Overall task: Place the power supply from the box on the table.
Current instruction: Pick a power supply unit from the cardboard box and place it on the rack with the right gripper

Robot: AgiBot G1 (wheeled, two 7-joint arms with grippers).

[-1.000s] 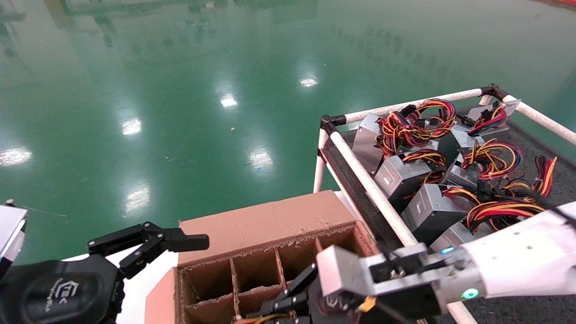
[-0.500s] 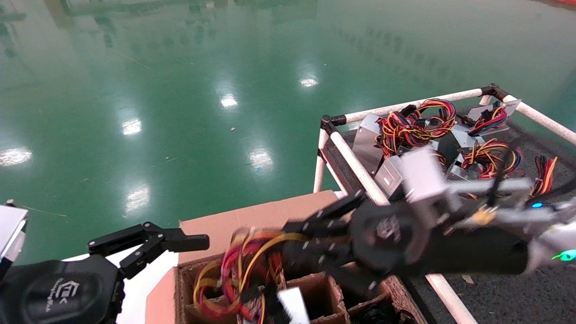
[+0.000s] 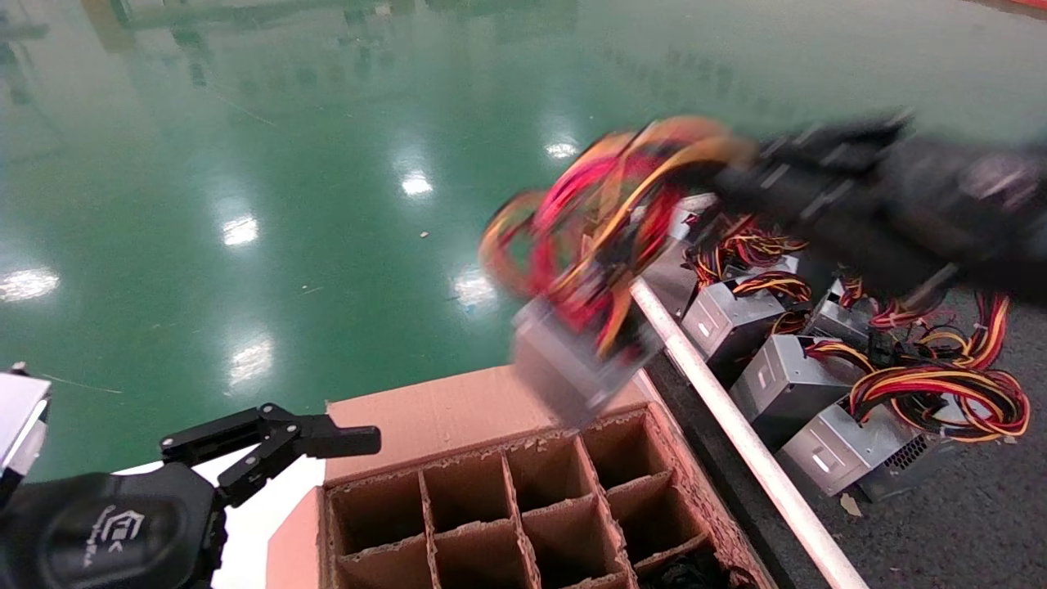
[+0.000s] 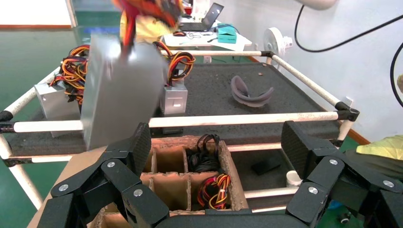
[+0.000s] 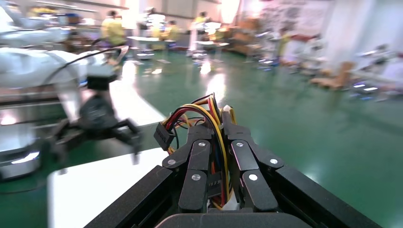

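My right arm is reaching across from the right side of the head view, stretched out high and level, its black forearm and wrist blurred. My right gripper is pointing toward my left, and its fingers are pressing close together, pinching a bundle of cables between them. My left arm is sitting low at the near left corner of the head view. My left gripper is pointing toward my right, its fingers spreading wide apart with nothing between them. My left wrist housing is resting just behind it.
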